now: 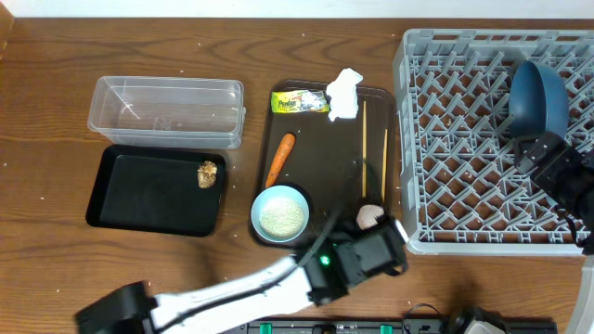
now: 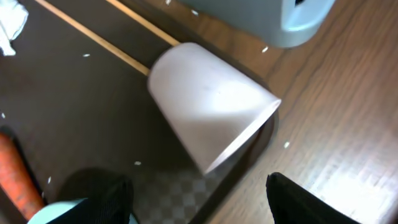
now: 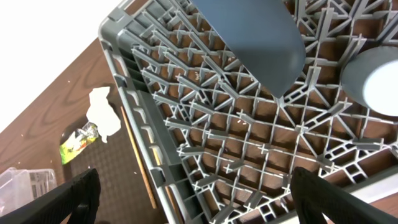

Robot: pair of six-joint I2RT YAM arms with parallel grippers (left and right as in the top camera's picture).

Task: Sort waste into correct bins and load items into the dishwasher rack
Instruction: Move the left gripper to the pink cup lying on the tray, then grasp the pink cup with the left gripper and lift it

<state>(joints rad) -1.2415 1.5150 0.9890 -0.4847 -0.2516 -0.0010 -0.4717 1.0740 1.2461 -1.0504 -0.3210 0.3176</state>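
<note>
1. The pinkish-white cup [image 2: 211,102] lies on its side at the corner of the brown serving tray [image 1: 325,167]. Its mouth faces the wooden bench [image 2: 348,124], just ahead of the left pincer [image 2: 199,190].
2. That pincer stands wide and touches nothing.
3. Two chopsticks [image 2: 93,37] lie beyond the cup. The light blue bowl [image 1: 280,213], holding white grains, and the carrot [image 2: 15,174] lie off to one side of the pincer.
4. The right pincer [image 3: 196,177] is wide and empty above the dishwasher rack [image 3: 236,143]. The dark blue plate [image 3: 249,37] stands tilted ahead of it, with a blue cup [image 3: 373,81] beside the plate.
5. Well away from both pincers are the tissue [image 1: 344,93], wrapper [image 1: 299,102], clear tub [image 1: 167,111] and black tray [image 1: 139,195], which holds a brown lump [image 1: 207,174].
</note>
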